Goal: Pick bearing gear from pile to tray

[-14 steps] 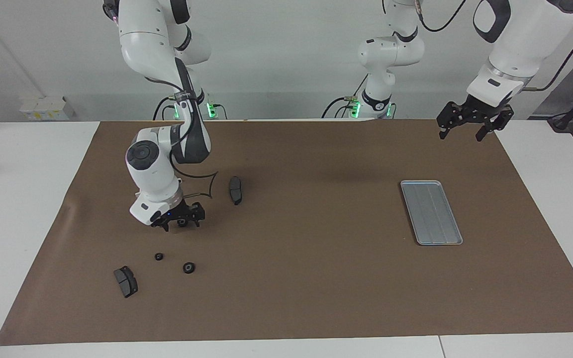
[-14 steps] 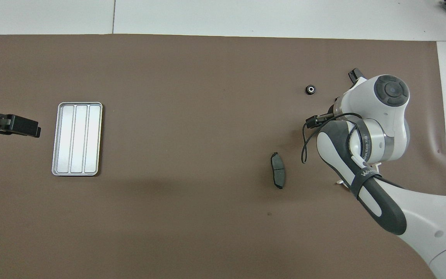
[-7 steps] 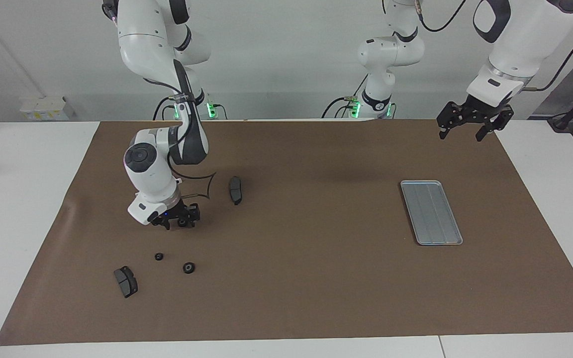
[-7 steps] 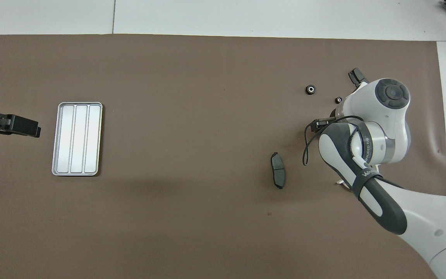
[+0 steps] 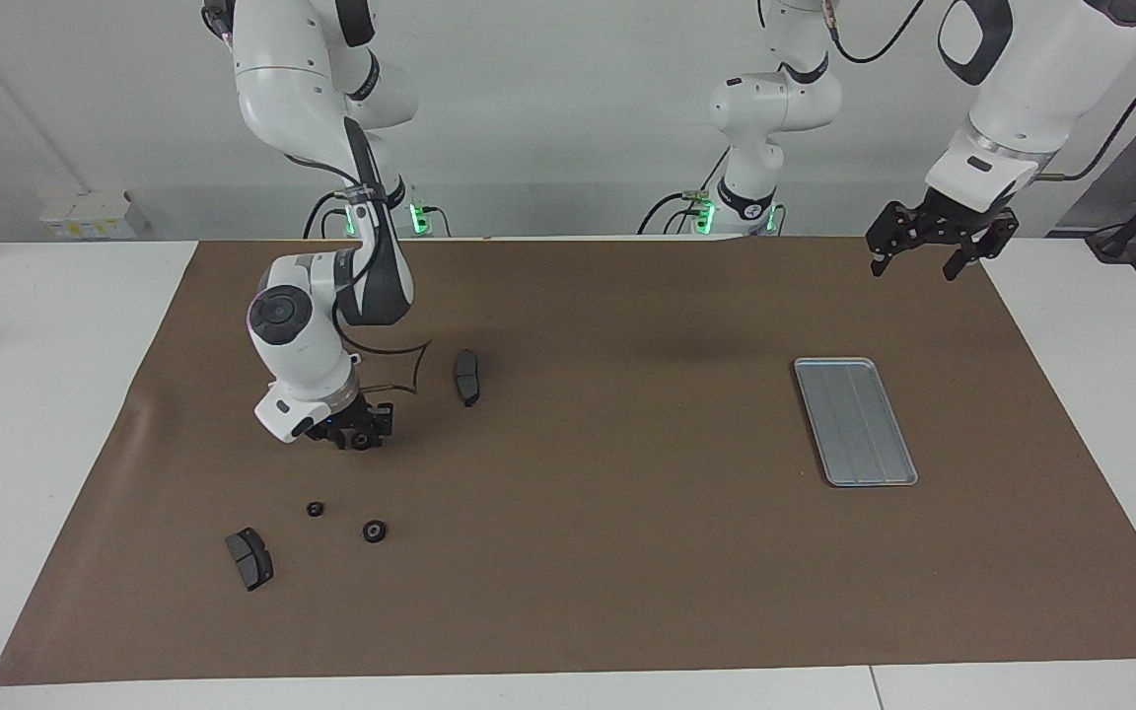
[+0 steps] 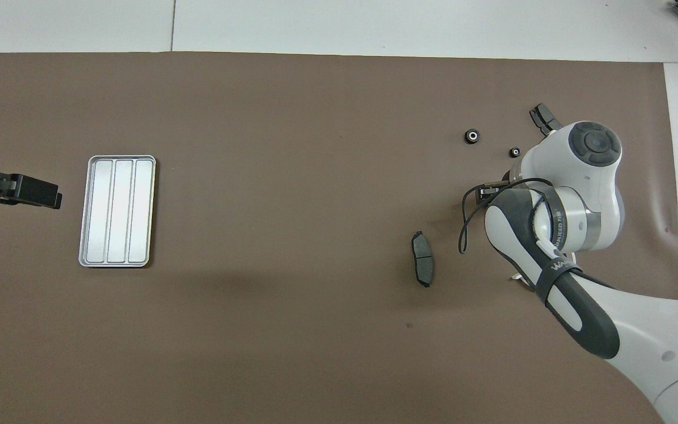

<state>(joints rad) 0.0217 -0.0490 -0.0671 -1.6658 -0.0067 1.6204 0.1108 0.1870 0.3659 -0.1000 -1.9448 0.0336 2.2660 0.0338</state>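
Two gears lie loose on the mat, well apart from the tray. Right gripper is low near them, grip undeterminable; lift straight. Left gripper waits, fingers apart.

Overhead: gears, tray empty; right gripper hidden under its own arm.

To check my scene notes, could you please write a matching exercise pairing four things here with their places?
1. tray
2. left claw
3. right claw
4. small gears

a. raised, open, waiting
b. on the mat beside a brake pad
c. low over the mat, right arm's end
d. flat on the mat, left arm's end

Pairs: 1-d, 2-a, 3-c, 4-b
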